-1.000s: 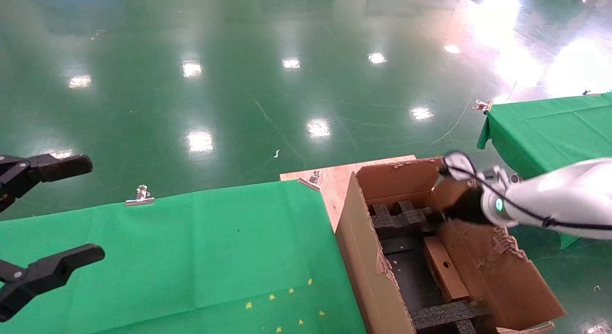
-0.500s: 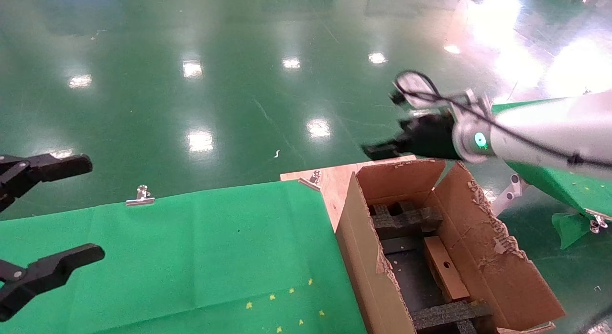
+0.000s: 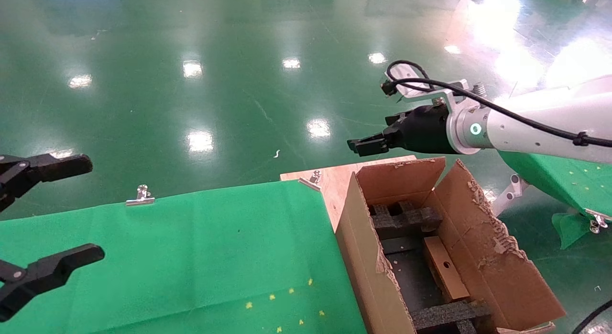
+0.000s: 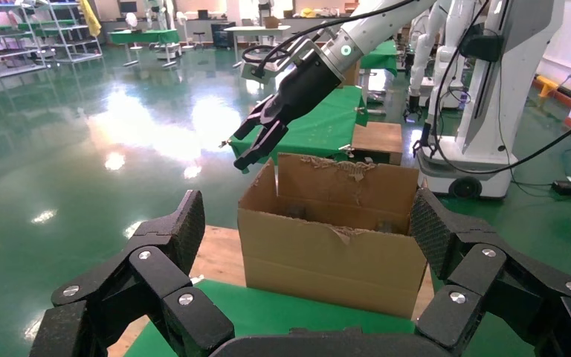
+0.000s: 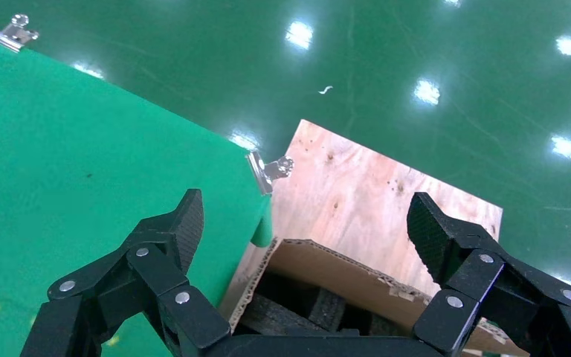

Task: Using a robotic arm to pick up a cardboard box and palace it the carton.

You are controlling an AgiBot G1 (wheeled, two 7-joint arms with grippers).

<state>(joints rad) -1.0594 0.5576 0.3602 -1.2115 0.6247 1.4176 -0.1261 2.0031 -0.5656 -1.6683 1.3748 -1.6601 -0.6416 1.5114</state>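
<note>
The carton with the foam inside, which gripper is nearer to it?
Right. The right gripper hovers open just above the carton, at its far edge; the left gripper sits open far across the green table.

There is one carton (image 3: 483,257), large and open, with torn flaps. Inside it lies one cardboard box (image 3: 445,268), small and flat, with one round hole in its upper face. In the carton there are two black foam blocks: one (image 3: 406,219) at the 12 o'clock end and one (image 3: 447,314) at the 6 o'clock end.

Two hands are seen: one right hand (image 3: 364,145) with fingers apart, at 12 o'clock from the carton, and one left hand (image 3: 48,217), also spread, at 9 o'clock.

There are two surfaces with green cloth, one (image 3: 191,257) at 9 o'clock from the carton and one (image 3: 564,181) at 3 o'clock. On the nearer one I count two metal clips, one (image 3: 140,196) and another (image 3: 311,179). One wooden board (image 3: 334,178) is under the carton.
</note>
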